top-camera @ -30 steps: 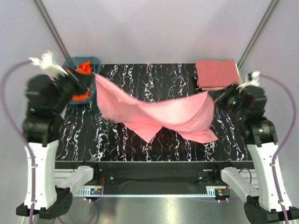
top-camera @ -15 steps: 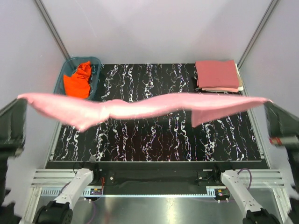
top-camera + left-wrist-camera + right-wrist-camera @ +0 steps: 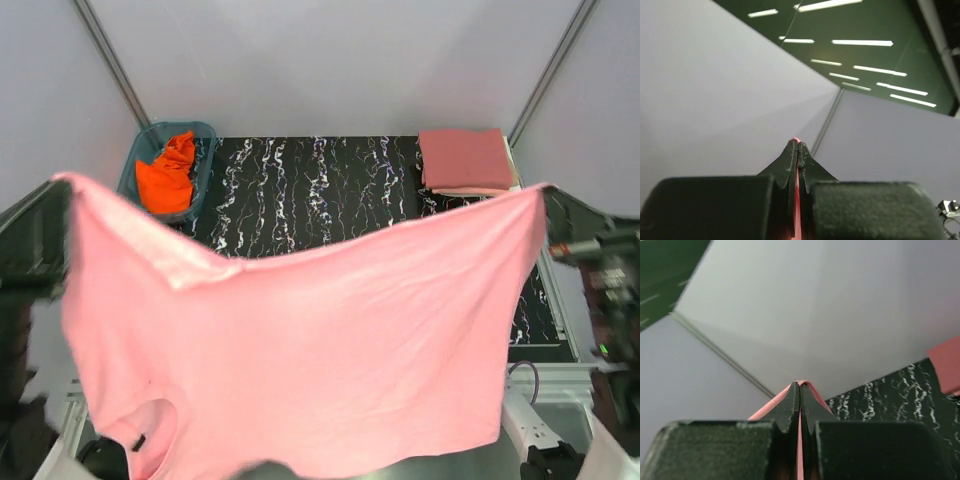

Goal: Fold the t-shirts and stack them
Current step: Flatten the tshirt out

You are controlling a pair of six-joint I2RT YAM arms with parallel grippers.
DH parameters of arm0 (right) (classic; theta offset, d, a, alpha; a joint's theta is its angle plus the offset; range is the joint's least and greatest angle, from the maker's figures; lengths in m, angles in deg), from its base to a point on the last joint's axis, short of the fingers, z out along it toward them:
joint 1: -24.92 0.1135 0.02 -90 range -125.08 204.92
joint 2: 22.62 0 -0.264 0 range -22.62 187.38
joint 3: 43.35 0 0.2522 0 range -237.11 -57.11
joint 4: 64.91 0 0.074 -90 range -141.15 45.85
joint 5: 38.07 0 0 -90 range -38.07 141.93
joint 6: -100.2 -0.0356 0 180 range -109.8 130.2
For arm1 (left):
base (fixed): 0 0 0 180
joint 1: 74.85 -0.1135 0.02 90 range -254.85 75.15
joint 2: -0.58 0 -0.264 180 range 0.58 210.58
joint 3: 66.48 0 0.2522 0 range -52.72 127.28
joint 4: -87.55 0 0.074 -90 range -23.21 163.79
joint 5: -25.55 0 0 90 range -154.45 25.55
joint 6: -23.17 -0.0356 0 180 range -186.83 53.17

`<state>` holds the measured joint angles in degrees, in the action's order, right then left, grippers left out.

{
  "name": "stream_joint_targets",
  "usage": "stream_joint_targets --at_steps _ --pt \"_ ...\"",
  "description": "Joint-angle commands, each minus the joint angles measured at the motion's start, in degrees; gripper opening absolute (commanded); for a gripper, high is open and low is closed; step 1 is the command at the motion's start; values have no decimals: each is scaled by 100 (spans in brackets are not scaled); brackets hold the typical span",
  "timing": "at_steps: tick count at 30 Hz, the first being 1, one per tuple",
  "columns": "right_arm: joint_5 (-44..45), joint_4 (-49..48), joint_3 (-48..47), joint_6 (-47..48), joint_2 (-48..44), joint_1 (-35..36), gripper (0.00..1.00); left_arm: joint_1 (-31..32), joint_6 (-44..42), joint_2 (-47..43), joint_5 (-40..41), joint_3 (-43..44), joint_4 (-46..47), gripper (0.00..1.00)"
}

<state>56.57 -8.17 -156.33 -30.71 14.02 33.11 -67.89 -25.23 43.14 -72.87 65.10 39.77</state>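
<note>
Top view: light pink t-shirt (image 3: 320,340) hangs spread in the air like a sheet and fills the lower centre of the frame. Its top corners are pulled out to far left and far right, where dark arm bodies sit at the frame edges. The neck opening is at lower left. Black marbled table (image 3: 320,185) shows above the cloth's sagging top edge. Teal basket (image 3: 205,135) at upper left holds a crumpled orange t-shirt (image 3: 165,180). At upper right, a folded rose-red t-shirt (image 3: 465,158) lies on the table's far corner, a thin edge of cream t-shirt (image 3: 490,191) under it. Left wrist view: left gripper (image 3: 797,145) has its jaws pressed together, a sliver of pink cloth pinched between them; grey wall and ceiling lights behind. Right wrist view: right gripper (image 3: 799,386) is likewise clamped on pink fabric, a fold of it peeking past the tips; table at lower right.
</note>
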Motion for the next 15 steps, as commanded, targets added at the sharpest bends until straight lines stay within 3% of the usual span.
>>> stream_joint_targets --at_steps 1,2,7,10,15 --pt "563 -553 744 328 571 -19 0 25 -653 762 -114 -1188 684 0" --pt "607 -824 1312 338 598 -19 0 25 -732 797 -211 -1879 1200 0" --pt "792 -1941 3142 347 862 -19 0 16 -1276 1402 -406 -3237 1855 0" --pt "687 -3343 4625 180 1169 -10 0 -2 -1663 1964 -405 -4272 2581 0" --pt "845 -5279 5676 74 2529 -19 0 -204 -1875 3595 -852 -5014 3637 0"
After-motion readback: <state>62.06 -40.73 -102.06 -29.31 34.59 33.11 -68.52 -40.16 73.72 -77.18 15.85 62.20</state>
